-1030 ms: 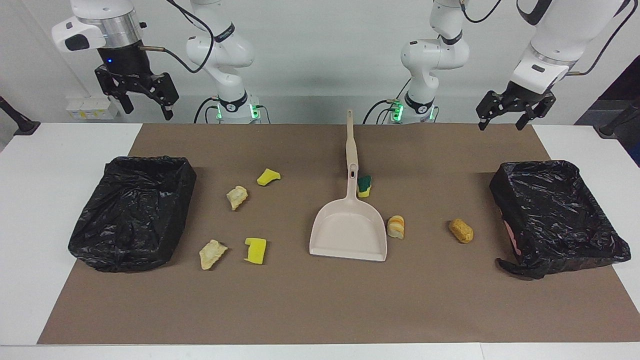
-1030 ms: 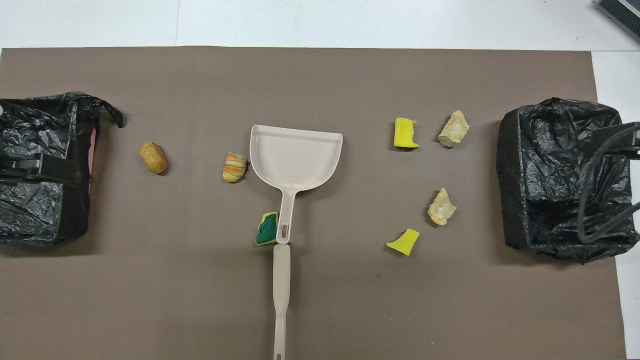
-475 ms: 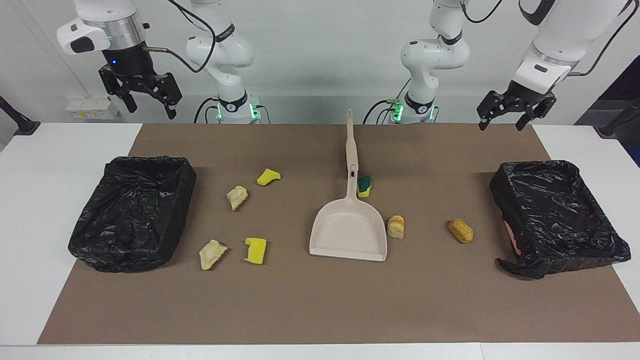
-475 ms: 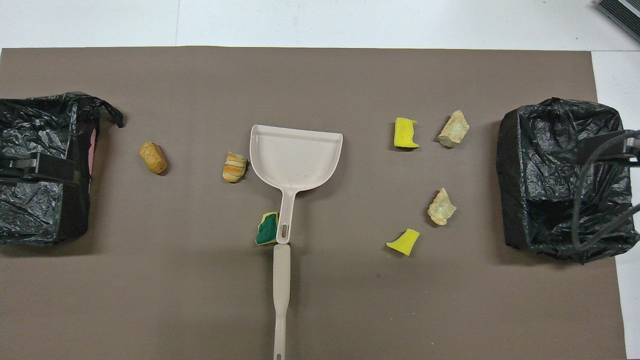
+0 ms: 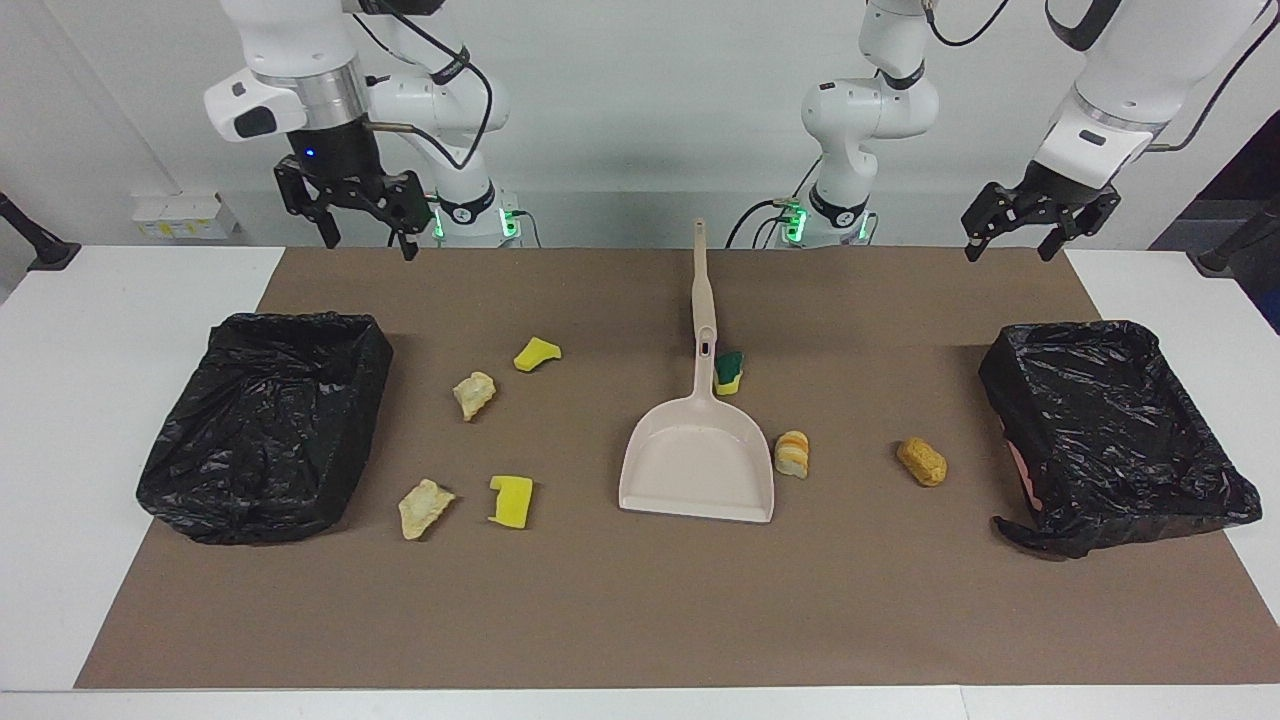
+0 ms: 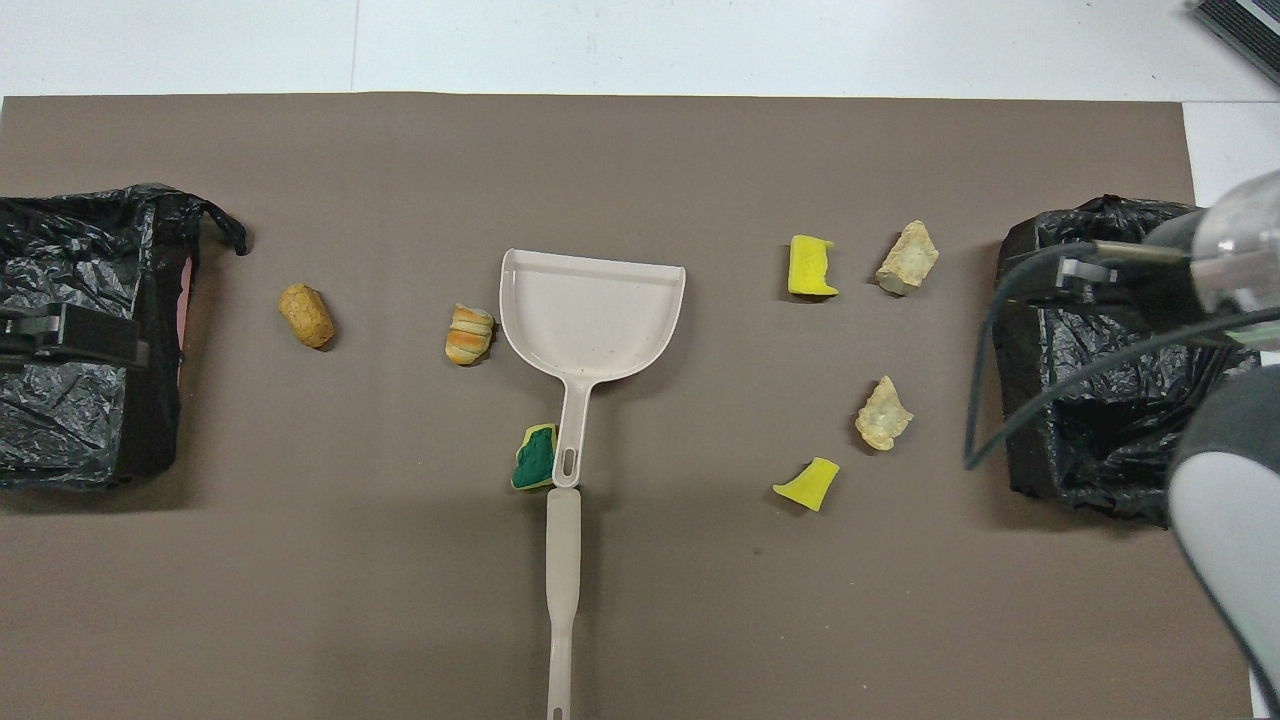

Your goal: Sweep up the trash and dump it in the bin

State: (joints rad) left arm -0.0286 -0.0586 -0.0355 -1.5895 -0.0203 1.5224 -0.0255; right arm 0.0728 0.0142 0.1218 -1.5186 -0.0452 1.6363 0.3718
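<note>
Several scraps of trash lie on the brown mat [image 5: 640, 620]: two yellow sponge pieces [image 5: 536, 353] [image 5: 512, 500], two tan chunks [image 5: 474, 394] [image 5: 424, 507], a green-backed sponge [image 5: 729, 371] against the dustpan's handle, a bread lump [image 5: 792, 453] and an orange-brown lump [image 5: 921, 461]. The beige dustpan [image 5: 700, 465] lies flat mid-mat, handle toward the robots. A black-lined bin sits at each end [image 5: 200, 480] [image 5: 1180, 500]. My right gripper [image 5: 368, 238] hangs open and empty high over its end of the mat. The left gripper [image 5: 1010, 242] hangs open and empty over the mat's other end.
White tabletop [image 5: 90, 420] borders the mat at both ends. In the overhead view the right arm's wrist and cable [image 6: 1130, 300] overlap the bin [image 6: 1100, 470] at its end.
The right gripper has swung from beyond the mat's end toward the table's middle and come slightly lower. The left gripper has barely shifted. Nothing on the mat has moved.
</note>
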